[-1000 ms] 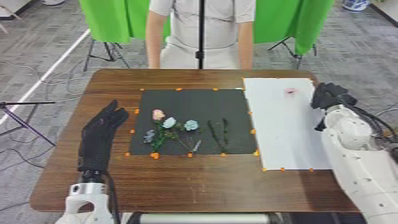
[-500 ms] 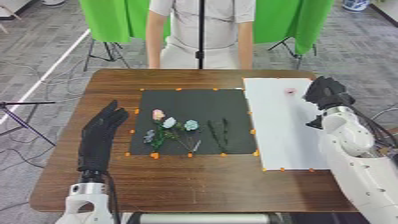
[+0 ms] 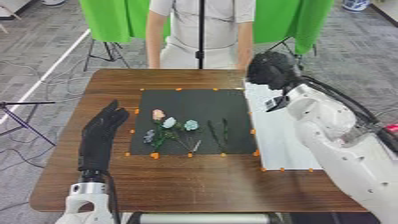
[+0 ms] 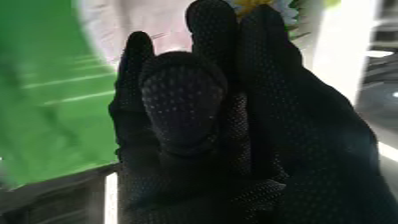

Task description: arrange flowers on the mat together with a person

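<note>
From where I'm standing, the robot's right hand [image 3: 274, 69] is hovering over the far end of the white sheet [image 3: 277, 142], its fingers curled. Just past its fingertips in the right wrist view, a white-and-yellow flower [image 4: 284, 9] is peeking out; I can't tell whether the hand is touching it.

Beside the sheet, the dark mat [image 3: 191, 98] is carrying a loose spray: a pink flower [image 3: 158, 114], a white flower [image 3: 170, 122], a pale blue flower [image 3: 192, 125] and a purplish flower [image 3: 148, 135]. Their heads are pointing mostly toward the far edge, their stems running back toward the robot's side. To their right, two slim green stems [image 3: 225, 135] are lying lengthwise, near each other.

Orange bits of tape [image 3: 155, 155] are marking the mat's edges. Beyond its left edge, bare wooden table [image 3: 124, 185] is showing, and the left hand [image 3: 105, 127] is hovering open there.
</note>
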You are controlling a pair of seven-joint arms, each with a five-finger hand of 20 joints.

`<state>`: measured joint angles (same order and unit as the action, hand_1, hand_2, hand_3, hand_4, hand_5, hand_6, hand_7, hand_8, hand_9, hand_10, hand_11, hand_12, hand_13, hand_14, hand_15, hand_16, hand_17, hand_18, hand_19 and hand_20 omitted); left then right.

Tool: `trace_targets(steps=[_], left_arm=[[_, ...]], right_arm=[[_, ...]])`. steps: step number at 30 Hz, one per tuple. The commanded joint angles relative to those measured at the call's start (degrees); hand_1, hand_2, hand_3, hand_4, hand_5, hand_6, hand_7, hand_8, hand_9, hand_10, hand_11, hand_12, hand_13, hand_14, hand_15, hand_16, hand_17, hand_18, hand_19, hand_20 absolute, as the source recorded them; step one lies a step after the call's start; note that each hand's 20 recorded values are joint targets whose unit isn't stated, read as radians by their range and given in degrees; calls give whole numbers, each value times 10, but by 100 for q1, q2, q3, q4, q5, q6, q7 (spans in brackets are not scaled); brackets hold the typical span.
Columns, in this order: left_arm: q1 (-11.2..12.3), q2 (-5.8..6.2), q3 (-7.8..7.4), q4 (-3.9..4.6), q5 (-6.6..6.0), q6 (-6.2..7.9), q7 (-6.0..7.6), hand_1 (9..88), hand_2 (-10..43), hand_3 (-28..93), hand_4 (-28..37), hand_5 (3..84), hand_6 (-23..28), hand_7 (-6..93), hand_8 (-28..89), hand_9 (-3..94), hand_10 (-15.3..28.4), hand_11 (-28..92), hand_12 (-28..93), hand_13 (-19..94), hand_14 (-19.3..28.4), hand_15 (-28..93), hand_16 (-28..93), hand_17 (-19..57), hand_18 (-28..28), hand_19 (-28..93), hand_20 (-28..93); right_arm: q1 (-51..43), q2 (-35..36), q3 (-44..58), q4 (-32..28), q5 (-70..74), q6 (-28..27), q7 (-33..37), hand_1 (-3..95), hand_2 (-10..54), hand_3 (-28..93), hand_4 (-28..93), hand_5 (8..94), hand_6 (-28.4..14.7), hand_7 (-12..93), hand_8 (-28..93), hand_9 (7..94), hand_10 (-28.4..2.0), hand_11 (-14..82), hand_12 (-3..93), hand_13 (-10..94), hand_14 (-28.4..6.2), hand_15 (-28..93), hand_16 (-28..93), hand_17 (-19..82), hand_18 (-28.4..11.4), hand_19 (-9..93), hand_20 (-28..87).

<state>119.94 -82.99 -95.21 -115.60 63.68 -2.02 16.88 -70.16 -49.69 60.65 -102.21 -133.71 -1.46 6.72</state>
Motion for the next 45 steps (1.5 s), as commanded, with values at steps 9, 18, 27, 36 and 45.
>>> trace_targets(steps=[9,18,27,36,45], left_arm=[[66,-7,40,31,-8,-51,-89,251,-63,673,-196,440,41,66,-55,426,123,137,167,365,149,107,29,73,90,19,183],[59,1,37,42,-11,-72,-84,252,-63,673,-195,440,41,65,-55,426,123,136,168,363,148,106,29,73,90,19,183],[43,18,50,44,-10,-52,-79,252,-64,670,-192,439,41,63,-54,425,123,133,169,362,148,106,30,72,90,19,182],[45,8,41,54,-3,-76,-38,255,-69,671,-192,439,40,65,-54,426,122,133,170,362,149,106,30,72,90,19,182],[38,-1,41,66,3,-100,-17,254,-73,673,-188,437,39,65,-54,425,120,131,170,361,148,106,30,71,90,18,182]], right_arm=[[132,-537,-956,391,-458,-625,-405,633,-95,574,-251,842,57,206,33,937,-62,68,349,863,-29,538,338,375,-133,533,425],[110,-593,-982,475,-557,-665,-444,609,-95,588,-238,816,61,201,17,917,-67,46,331,846,-33,553,337,361,-133,529,429],[45,-615,-931,532,-549,-654,-464,581,-95,578,-232,761,63,197,-9,890,-78,40,324,820,-43,575,324,340,-138,527,430],[-5,-602,-880,542,-628,-751,-461,504,-95,655,-252,686,70,203,-54,850,-87,96,278,805,-48,584,319,328,-144,529,427],[-75,-576,-652,490,-638,-842,-589,433,-95,717,-248,638,73,201,-147,823,-98,157,213,793,-54,590,318,317,-147,527,425]])
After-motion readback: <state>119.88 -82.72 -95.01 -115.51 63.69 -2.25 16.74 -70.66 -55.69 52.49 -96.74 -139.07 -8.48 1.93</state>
